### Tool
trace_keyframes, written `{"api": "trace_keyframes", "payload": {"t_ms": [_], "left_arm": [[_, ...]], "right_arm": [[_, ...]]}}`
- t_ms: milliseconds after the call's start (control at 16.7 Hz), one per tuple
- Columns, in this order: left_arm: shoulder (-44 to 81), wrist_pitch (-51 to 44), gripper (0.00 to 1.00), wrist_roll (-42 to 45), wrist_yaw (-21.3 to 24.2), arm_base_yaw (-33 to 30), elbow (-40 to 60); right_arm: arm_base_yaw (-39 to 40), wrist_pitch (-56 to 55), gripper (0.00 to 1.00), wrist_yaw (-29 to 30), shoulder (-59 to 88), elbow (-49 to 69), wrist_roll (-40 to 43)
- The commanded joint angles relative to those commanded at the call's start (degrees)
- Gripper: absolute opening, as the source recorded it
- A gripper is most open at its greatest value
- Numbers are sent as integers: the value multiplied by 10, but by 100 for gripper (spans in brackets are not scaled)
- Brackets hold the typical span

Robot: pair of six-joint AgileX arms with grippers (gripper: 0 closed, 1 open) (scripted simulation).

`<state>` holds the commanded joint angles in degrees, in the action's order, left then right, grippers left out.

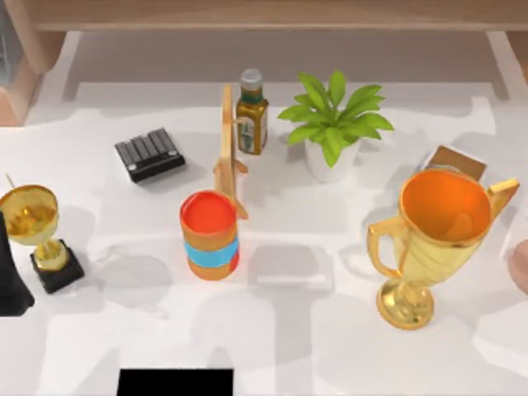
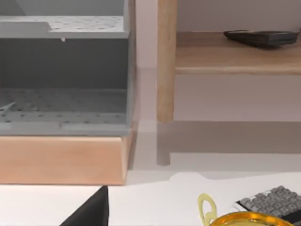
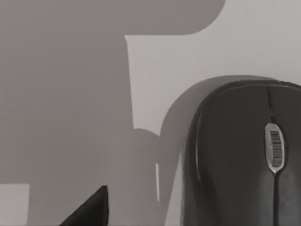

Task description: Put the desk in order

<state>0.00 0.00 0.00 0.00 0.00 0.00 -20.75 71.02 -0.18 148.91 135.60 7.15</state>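
Observation:
The desk (image 1: 330, 346) is a broad white top holding scattered objects. A small gold trophy (image 1: 33, 219) on a black base stands at the far left, and my left arm (image 1: 8, 285) is a dark shape at the edge right beside it. A dark part of my left gripper (image 2: 89, 213) shows low in the left wrist view, with the trophy's rim (image 2: 244, 219) nearby. A dark part of my right gripper (image 3: 89, 212) hovers close over the desk, next to a black mouse (image 3: 244, 155).
A black keypad (image 1: 150, 154), a wooden stand (image 1: 227, 148), a grey-capped bottle (image 1: 252, 111) and a potted plant (image 1: 334, 124) line the back. A red, orange and blue cup (image 1: 210, 235) stands mid-desk, a large gold trophy (image 1: 433, 239) at the right. Grey shelving (image 2: 66, 70) rises behind.

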Motion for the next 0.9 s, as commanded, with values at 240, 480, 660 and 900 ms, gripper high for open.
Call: {"api": "trace_keyframes", "payload": {"t_ms": [240, 480, 660, 900], "left_arm": [[0, 0, 100, 0, 0, 0, 0], [0, 0, 100, 0, 0, 0, 0], [0, 0, 100, 0, 0, 0, 0], [0, 0, 100, 0, 0, 0, 0]], "right_arm": [[0, 0, 77, 0, 0, 0, 0], [0, 0, 47, 0, 0, 0, 0], [0, 0, 25, 0, 0, 0, 0], [0, 0, 0, 0, 0, 0, 0]]}}
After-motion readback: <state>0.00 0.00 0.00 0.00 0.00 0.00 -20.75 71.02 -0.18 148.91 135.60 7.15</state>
